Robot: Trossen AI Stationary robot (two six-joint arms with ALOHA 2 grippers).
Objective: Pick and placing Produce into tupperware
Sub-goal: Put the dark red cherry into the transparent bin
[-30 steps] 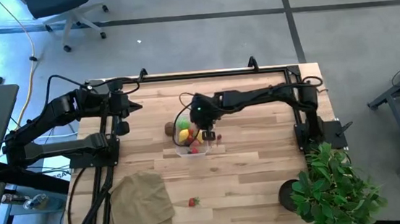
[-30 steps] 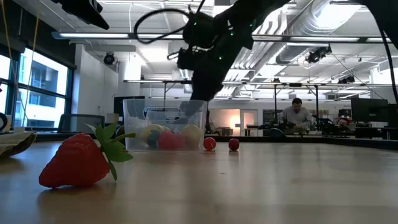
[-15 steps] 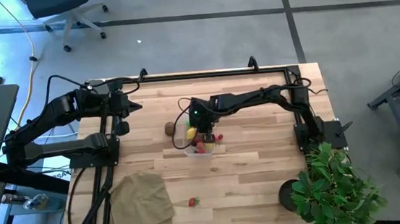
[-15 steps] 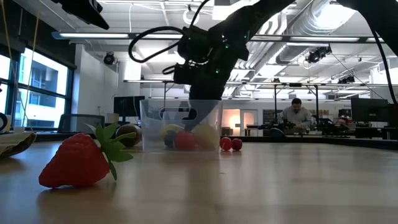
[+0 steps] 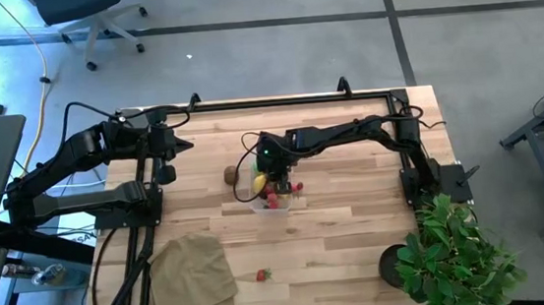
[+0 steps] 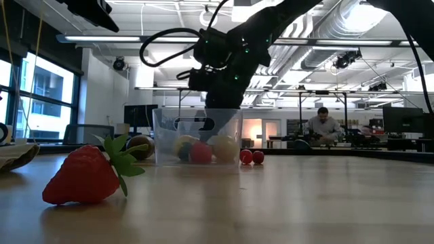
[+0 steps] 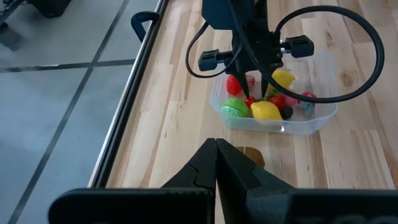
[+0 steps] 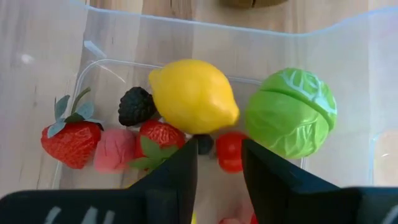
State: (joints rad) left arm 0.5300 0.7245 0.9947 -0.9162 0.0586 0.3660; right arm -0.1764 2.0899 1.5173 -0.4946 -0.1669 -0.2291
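Since a second ago, the tupperware [image 5: 272, 198] has shifted a little toward the right arm's side of the tabletop [image 5: 358, 234], and the right pincer [image 5: 277, 182] has sunk from above the rim down into it. That clear tub sits near the middle of the tabletop, directly under and around the right pincer, whose two fingers stand slightly apart with nothing between them. Just ahead of its fingertips [image 8: 186, 163] lie a yellow lemon [image 8: 193, 96] and a small red berry [image 8: 230, 151], with a green ball [image 8: 290, 112] on one side of the lemon and a dark blackberry [image 8: 136, 106], a pink piece [image 8: 114, 151] and two strawberries [image 8: 72, 140] on the other. Outside the tub, a brown kiwi [image 5: 231, 176] rests just beside its wall on the side away from the right arm's base, and two cherries [image 6: 251, 156] lie close by the opposite wall. A lone strawberry [image 5: 261, 275] lies well apart from the pincer, near the front edge, beside a tan cloth [image 5: 192, 272]. Farther out, the left pincer [image 7: 216, 163] hangs shut and empty, well away from the tub, over the left end of the tabletop. A potted plant [image 5: 453, 251] stands at the right front corner, and a person [image 6: 323, 127] sits in the room beyond.
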